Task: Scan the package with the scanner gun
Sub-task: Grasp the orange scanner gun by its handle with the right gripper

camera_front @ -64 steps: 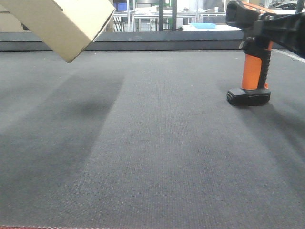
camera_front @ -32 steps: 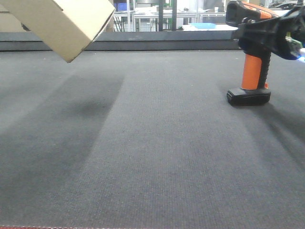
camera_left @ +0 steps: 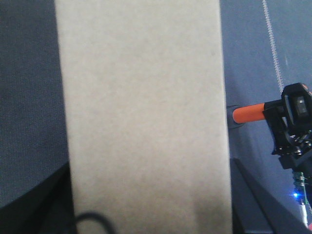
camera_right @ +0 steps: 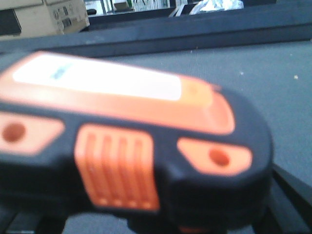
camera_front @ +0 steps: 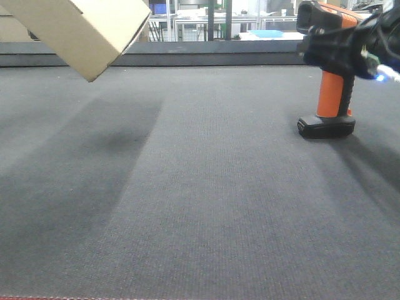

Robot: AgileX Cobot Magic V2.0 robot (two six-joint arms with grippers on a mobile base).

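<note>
Black right hand [camera_front: 350,45] sits about the black head of the scanner gun [camera_front: 330,94], though whether it clamps the head cannot be told; the gun stands upright on its flat foot at the right of the grey counter [camera_front: 206,187], orange handle showing below the hand. The left hand [camera_left: 148,209], dark fingers [camera_left: 34,212] flanking both long sides, grasps the tan cardboard package [camera_front: 81,31], which hangs tilted above the counter's far left, one corner downward, well apart from the gun.
</note>
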